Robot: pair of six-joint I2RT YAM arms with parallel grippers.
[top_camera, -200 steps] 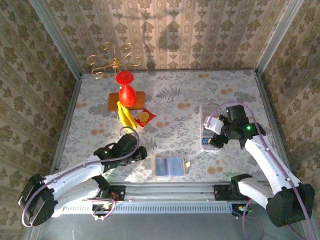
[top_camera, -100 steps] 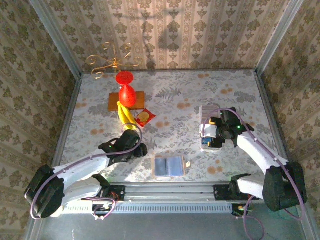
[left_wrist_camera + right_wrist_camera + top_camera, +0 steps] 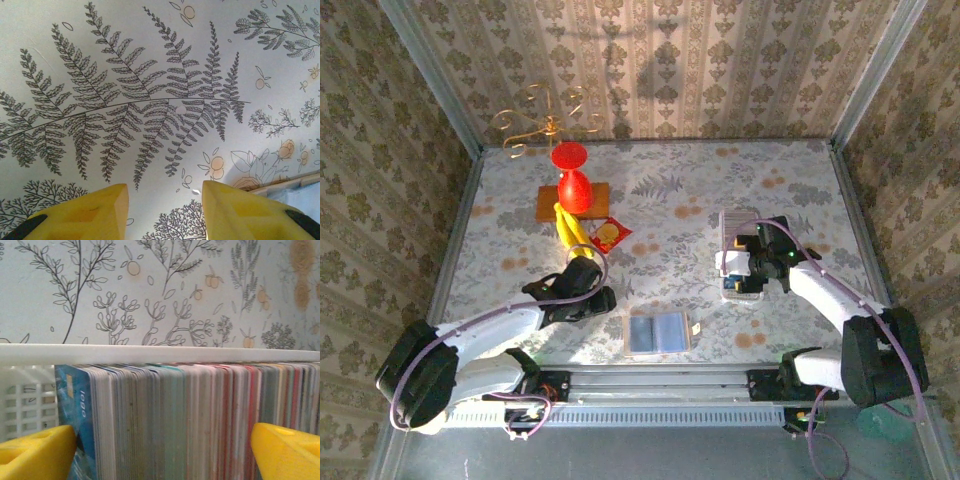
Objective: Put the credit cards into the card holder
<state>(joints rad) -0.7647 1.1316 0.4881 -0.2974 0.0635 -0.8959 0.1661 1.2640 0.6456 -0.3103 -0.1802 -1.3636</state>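
- Right jaws spread wide, straddling the on-edge credit cards (image 3: 150, 415) in the white tray (image 3: 150, 354); nothing pinched yet.
- Left jaws apart and empty over bare bench (image 3: 150, 60).
- Card holder (image 3: 658, 333) lies open just right of the left jaws.
- I cannot tell whether it holds cards. My judgement: loading is mostly still ahead.

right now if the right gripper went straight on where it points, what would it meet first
Most likely the credit cards standing on edge in the white tray, though depth is unclear.
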